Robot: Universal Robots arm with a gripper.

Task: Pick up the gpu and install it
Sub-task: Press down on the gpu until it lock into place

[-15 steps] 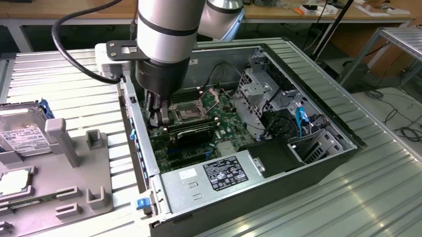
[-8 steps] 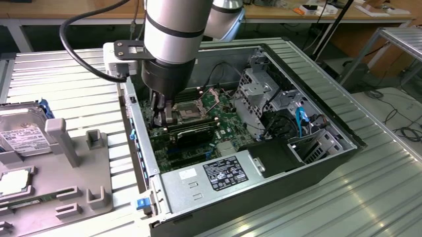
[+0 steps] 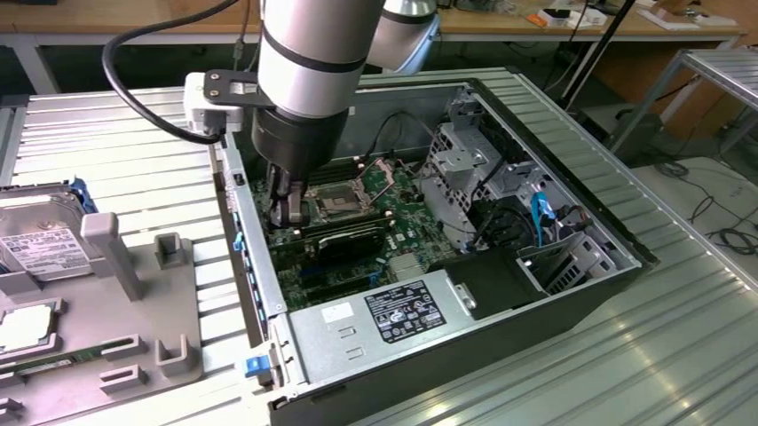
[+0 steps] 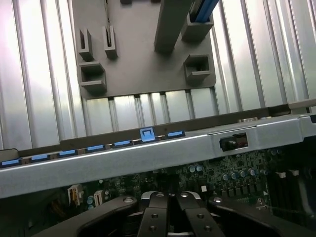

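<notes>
The open computer case (image 3: 556, 177) lies on its side with the motherboard (image 3: 379, 191) facing up. The gpu (image 3: 343, 241), a long card with a black face, sits across the board below the processor socket. My gripper (image 3: 282, 217) has come down inside the case by the wall on the exterior view's left, right over that end of the card. In the wrist view my gripper (image 4: 170, 197) is shut, its fingers (image 4: 155, 212) pressed together with nothing visible between them. Whether they touch the card is hidden.
A grey parts fixture (image 3: 142, 293) stands at the exterior view's left with a hard drive (image 3: 42, 235) and a green memory stick (image 3: 53, 364). The power supply (image 3: 379, 315) and drive cage (image 3: 468, 164) crowd the case. The case wall (image 4: 148, 153) runs close beside my fingers.
</notes>
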